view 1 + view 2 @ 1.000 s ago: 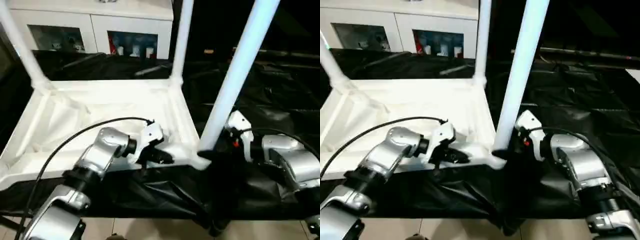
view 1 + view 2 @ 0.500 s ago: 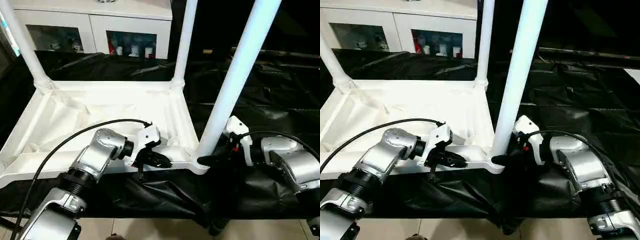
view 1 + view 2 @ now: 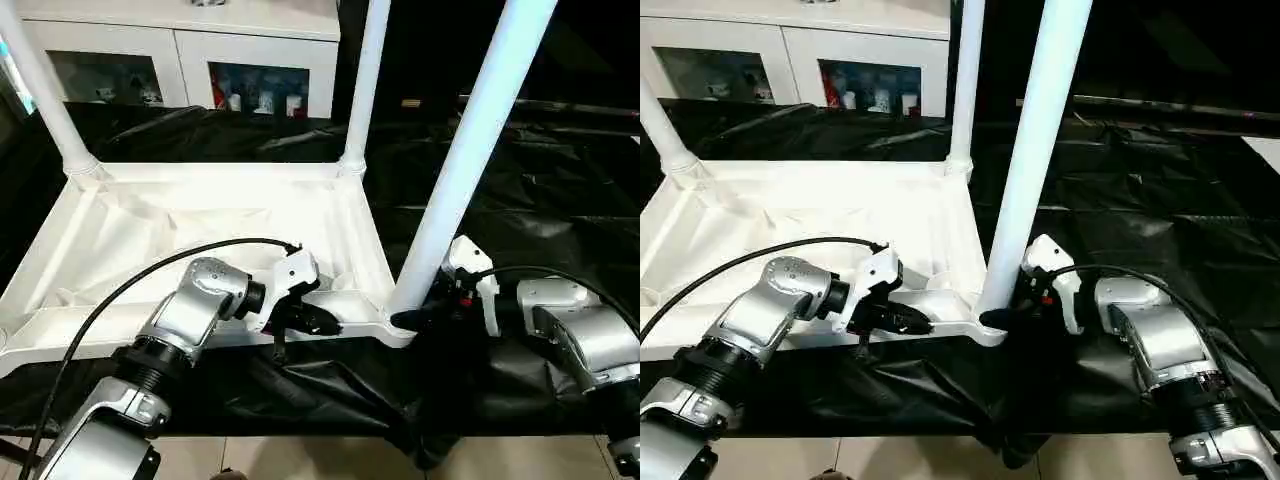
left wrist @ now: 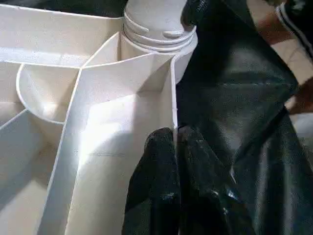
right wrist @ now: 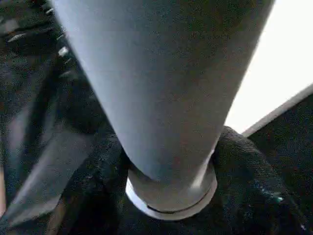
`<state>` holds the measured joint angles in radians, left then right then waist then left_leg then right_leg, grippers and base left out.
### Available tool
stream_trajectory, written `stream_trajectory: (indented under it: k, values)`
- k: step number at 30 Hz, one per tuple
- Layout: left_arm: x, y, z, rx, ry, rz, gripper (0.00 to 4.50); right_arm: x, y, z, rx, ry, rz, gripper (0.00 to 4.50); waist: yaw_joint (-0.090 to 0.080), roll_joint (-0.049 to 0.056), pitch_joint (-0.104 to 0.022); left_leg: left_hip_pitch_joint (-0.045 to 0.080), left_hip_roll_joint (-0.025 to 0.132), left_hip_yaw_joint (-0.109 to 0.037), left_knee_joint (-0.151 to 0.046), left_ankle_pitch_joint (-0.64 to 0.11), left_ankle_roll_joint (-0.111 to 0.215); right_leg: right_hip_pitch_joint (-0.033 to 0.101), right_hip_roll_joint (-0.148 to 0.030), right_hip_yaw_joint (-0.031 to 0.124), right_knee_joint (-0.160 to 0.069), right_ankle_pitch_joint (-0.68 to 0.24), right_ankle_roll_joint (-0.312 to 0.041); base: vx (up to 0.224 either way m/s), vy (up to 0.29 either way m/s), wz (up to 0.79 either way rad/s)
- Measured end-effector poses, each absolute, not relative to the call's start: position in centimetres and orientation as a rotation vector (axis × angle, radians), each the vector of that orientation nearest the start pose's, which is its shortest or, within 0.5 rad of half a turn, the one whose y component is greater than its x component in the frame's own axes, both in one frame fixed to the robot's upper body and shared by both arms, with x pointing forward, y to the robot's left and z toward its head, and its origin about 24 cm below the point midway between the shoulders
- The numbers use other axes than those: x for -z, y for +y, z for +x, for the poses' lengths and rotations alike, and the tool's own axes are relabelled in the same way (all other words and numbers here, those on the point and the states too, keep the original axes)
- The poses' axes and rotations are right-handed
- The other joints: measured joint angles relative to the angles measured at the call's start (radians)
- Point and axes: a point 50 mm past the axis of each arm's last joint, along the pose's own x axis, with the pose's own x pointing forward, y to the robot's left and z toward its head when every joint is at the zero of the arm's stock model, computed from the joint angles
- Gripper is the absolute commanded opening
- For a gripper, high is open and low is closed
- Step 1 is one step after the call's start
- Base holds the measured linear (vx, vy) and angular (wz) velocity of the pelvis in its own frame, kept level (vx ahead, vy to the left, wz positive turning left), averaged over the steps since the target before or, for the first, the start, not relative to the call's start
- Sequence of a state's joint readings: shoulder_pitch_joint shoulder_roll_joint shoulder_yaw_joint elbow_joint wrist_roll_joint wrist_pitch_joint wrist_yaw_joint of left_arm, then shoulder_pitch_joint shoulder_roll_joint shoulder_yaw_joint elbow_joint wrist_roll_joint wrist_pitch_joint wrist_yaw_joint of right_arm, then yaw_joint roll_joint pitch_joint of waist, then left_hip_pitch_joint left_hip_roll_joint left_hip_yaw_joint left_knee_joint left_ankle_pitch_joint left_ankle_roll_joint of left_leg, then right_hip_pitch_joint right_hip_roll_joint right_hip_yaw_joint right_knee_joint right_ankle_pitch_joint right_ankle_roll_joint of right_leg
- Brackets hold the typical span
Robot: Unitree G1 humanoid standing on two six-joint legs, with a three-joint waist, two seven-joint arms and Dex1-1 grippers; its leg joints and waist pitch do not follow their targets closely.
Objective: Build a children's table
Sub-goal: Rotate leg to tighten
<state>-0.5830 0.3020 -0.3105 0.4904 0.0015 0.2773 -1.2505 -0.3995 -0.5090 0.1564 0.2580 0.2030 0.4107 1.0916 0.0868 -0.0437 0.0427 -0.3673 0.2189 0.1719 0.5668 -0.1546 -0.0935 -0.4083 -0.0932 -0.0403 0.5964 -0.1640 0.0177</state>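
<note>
**A:** Three legs up now?

**B:** Three that I can see standing in the upturned tabletop (image 3: pixel 190 215): two in the far corners, and the near-right leg (image 3: pixel 470 150), which I'm working on. The tabletop lies ribs-up on the black sheeting (image 3: pixel 560 210).

**A:** What changed in the last second?

**B:** Little in the parts. My view shifted and steadied, but the near-right leg stayed upright in its corner socket (image 4: pixel 159 34). My right gripper (image 3: pixel 420 318) still closes around the leg's base, a finger on either side just above the collar. My left gripper (image 4: pixel 177 139) keeps pinching the tabletop's near rim wall, one finger inside, one outside.

**A:** So what does that mean?

**B:** I judge the leg is seated or nearly so. The near-left corner is still to be done.
</note>
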Motion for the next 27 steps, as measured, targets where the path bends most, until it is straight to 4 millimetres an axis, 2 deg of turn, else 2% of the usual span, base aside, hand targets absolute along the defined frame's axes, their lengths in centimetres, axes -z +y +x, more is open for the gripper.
stream_trajectory:
  k: [3,7,9,13,16,17,19,22,23,25,27]
  values:
    - [-5.1,9.4,31.8,1.294,0.473,0.309,0.0,-5.9,-17.5,31.0,-0.897,0.422,-0.119,2.12,-0.012,-0.002,0.0,0.0,-0.001,0.0,0.003,0.0,0.0,0.0,0.0,0.0,0.0,0.0,0.001,0.0,0.0,0.0]
    - [-5.0,6.8,33.8,1.082,0.457,0.313,0.0,-5.1,-15.9,33.6,-0.545,0.385,-0.025,2.05,-0.018,-0.003,-0.001,0.0,-0.003,0.0,0.004,0.0,0.0,-0.001,0.0,0.0,0.0,0.0,0.002,0.0,0.0,0.0]
    - [-4.9,5.7,34.0,1.027,0.455,0.3,0.0,-4.9,-15.1,34.2,-0.437,0.38,-0.002,2.03,-0.018,-0.002,-0.001,0.0,-0.004,-0.001,0.004,0.0,0.0,0.0,-0.001,0.001,0.0,0.0,0.002,0.0,0.0,0.0]
    - [-4.9,4.8,34.3,0.971,0.45,0.298,0.0,-5.0,-13.7,35.0,-0.319,0.368,0.025,2.03,-0.016,-0.003,-0.002,0.0,-0.005,-0.001,0.001,0.0,0.0,0.0,-0.001,0.001,-0.002,0.001,0.0,0.0,0.0,0.0]
    - [-4.9,4.5,34.3,0.964,0.451,0.306,0.0,-4.9,-13.2,35.3,-0.28,0.359,0.037,2.03,-0.015,-0.004,-0.003,0.0,-0.006,-0.001,-0.001,0.0,0.0,0.0,-0.001,0.0,-0.002,0.002,-0.001,0.0,0.0,0.0]
    - [-4.9,4.4,34.3,0.963,0.45,0.309,0.0,-4.9,-13.2,35.3,-0.275,0.356,0.036,2.37,-0.014,-0.004,-0.004,0.0,-0.005,-0.001,-0.001,0.0,0.0,0.0,-0.001,0.0,-0.002,0.001,-0.001,0.0,0.0,0.0]
    - [-4.8,4.5,34.3,0.964,0.448,0.312,0.0,-4.9,-13.2,35.4,-0.274,0.356,0.035,2.7,-0.014,-0.004,-0.004,0.0,-0.006,-0.001,-0.001,0.0,0.0,0.001,-0.001,0.001,-0.002,0.001,0.0,0.0,0.0,0.0]
    - [-4.8,4.6,34.3,0.969,0.447,0.313,0.0,-4.9,-13.1,35.4,-0.295,0.351,0.028,2.8,-0.012,-0.004,-0.004,0.0,-0.006,-0.001,0.0,0.0,0.0,0.001,-0.001,0.001,-0.002,0.0,0.002,0.0,0.0,0.0]
    - [-4.8,4.6,34.3,0.976,0.447,0.313,0.0,-4.9,-13.3,35.3,-0.319,0.352,0.011,3.05,-0.011,-0.004,-0.004,0.0,-0.006,-0.001,0.0,0.0,0.0,0.001,-0.001,0.001,-0.002,0.0,0.002,0.0,0.0,0.0]
    - [-4.9,4.8,34.3,0.991,0.447,0.31,0.0,-5.1,-13.9,35.3,-0.382,0.357,-0.014,3.05,-0.01,-0.004,-0.003,0.0,-0.005,-0.001,-0.002,0.0,0.0,0.0,-0.001,0.0,-0.002,0.001,0.0,0.0,0.0,0.0]
    - [-4.9,5.0,34.3,1.012,0.445,0.309,0.0,-5.2,-14.6,35.1,-0.447,0.369,-0.051,3.27,-0.007,-0.004,-0.003,0.0,-0.005,-0.001,-0.003,0.0,0.0,0.0,-0.001,0.0,-0.002,0.001,0.001,0.0,0.0,0.0]
